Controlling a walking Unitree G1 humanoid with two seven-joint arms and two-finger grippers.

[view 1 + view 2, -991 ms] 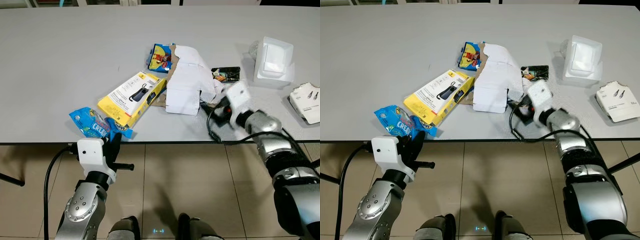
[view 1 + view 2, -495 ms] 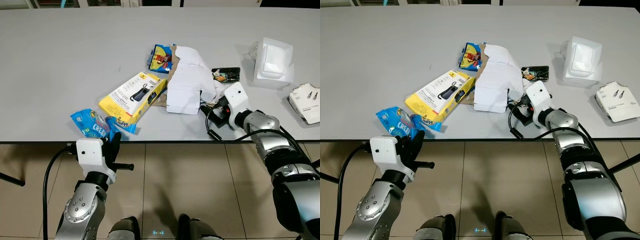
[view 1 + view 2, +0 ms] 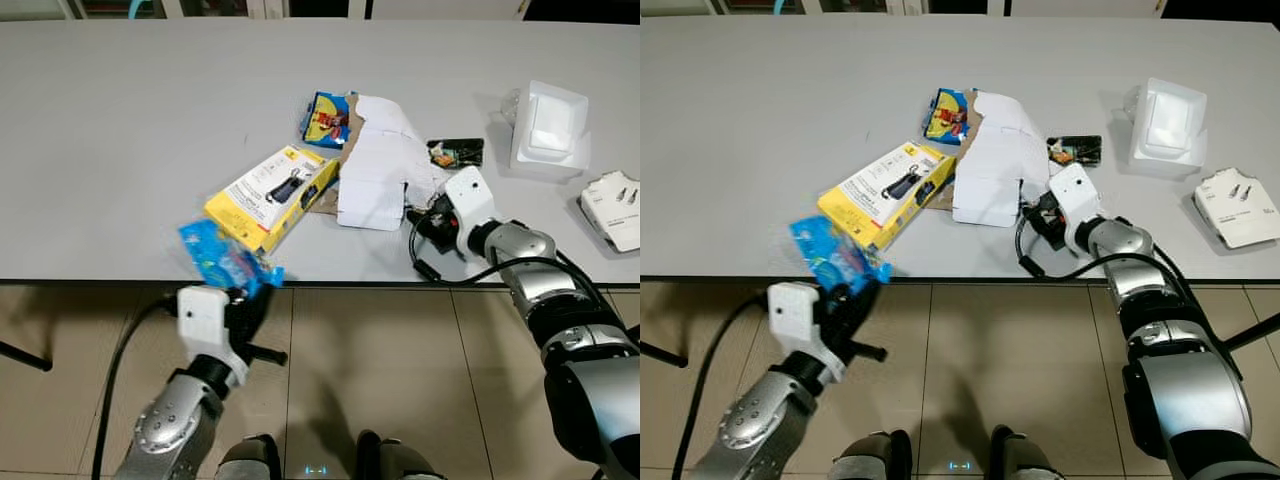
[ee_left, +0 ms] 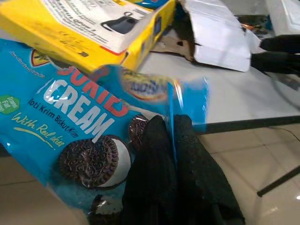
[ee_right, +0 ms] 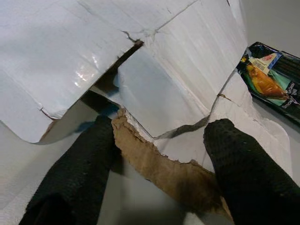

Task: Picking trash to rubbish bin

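Left gripper (image 4: 171, 140) pinched tight on the near end of a blue cream-biscuit wrapper (image 3: 224, 259), at the near edge of the grey bench (image 3: 120, 120), left of centre. Wrapper lifted and blurred in the head views, hanging over the bench edge above the tiled floor (image 3: 350, 350). Just beyond it, a yellow product box (image 3: 272, 193) lying flat and slanted on the bench.

Right gripper (image 5: 161, 136) spread wide, low over the bench right of centre, one finger on either side of a torn brown flap of the white cardboard packaging (image 3: 378, 170). Nothing clamped between the fingers (image 5: 79, 164); torn cardboard edge resting in the gap. Packaging crumpled and split open, lying just right of the yellow box.

At the far end of the packaging, a small blue and yellow snack packet (image 3: 325, 118). To the right of the packaging and just beyond the right gripper, a dark snack wrapper (image 3: 456, 153) with orange print. Further right, a white foam tray (image 3: 547, 125) well apart from the gripper, and near the right edge a white carded accessory pack (image 3: 615, 205).
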